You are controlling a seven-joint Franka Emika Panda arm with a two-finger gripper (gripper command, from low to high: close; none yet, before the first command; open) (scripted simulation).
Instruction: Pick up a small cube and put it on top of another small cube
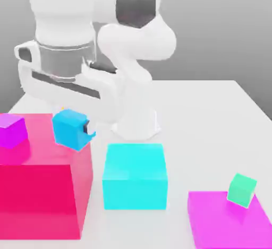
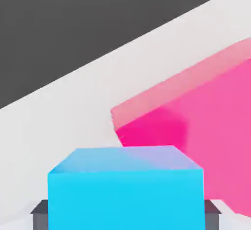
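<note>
The Franka arm (image 1: 90, 57) fills the back of the white table (image 1: 212, 104), its hand stretched toward the exterior view's left. Below that hand sits the big crimson-pink block (image 1: 37, 189), with a small magenta-purple cube (image 1: 11, 130) resting on its top. Next in size come the large cyan block (image 1: 134, 176) in the middle and the flat magenta slab (image 1: 228, 224) at the exterior view's right, which bears a small green cube (image 1: 242, 189), tilted. The small sky-blue cube (image 1: 70, 128) hangs tilted above the pink block's top edge, clear of any surface, so it is evidently being carried. In the hand view dark finger pads (image 2: 40, 214) press against both of its sides: the gripper (image 2: 126, 213) is pinching it. A faint yellow speck shows just behind it; whether that is the target cube, I cannot tell
</note>
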